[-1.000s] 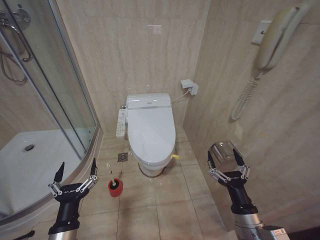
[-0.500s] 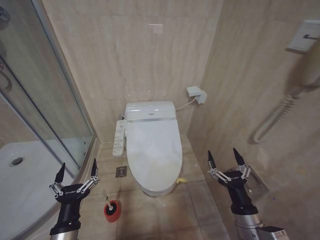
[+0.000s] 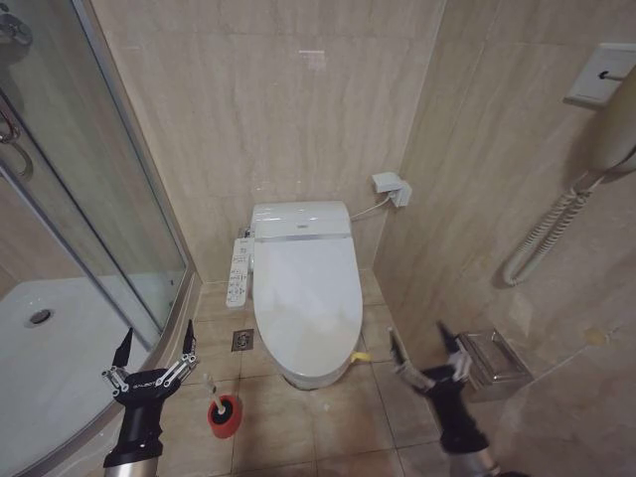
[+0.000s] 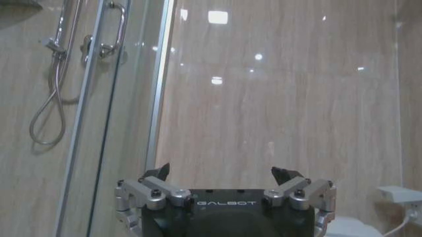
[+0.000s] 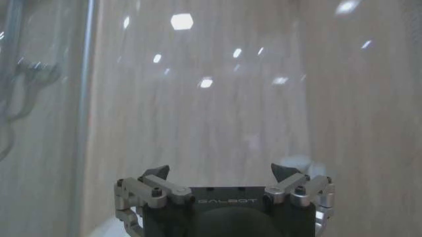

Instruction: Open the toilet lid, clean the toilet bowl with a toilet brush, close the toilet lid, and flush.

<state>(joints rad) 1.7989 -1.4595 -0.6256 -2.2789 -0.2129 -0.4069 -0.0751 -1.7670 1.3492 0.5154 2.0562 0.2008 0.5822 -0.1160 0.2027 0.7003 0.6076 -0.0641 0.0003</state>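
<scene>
Clearly, nothing is gripped at this moment: the left gripper (image 3: 152, 350) is held high above the floor with its fingers spread wide, on the side of the toilet brush (image 3: 221, 401), which is stood in its red holder cup (image 3: 225, 415), probably so that the brush can be taken without a long reach. The right gripper (image 3: 429, 350) is held up at the other side, also spread open and empty, near the yellow strap (image 3: 364, 355) at the rim of the toilet lid (image 3: 306, 303). The lid is seen closed flat, so the toilet bowl is hidden under it and the opening step is judged as not yet done
</scene>
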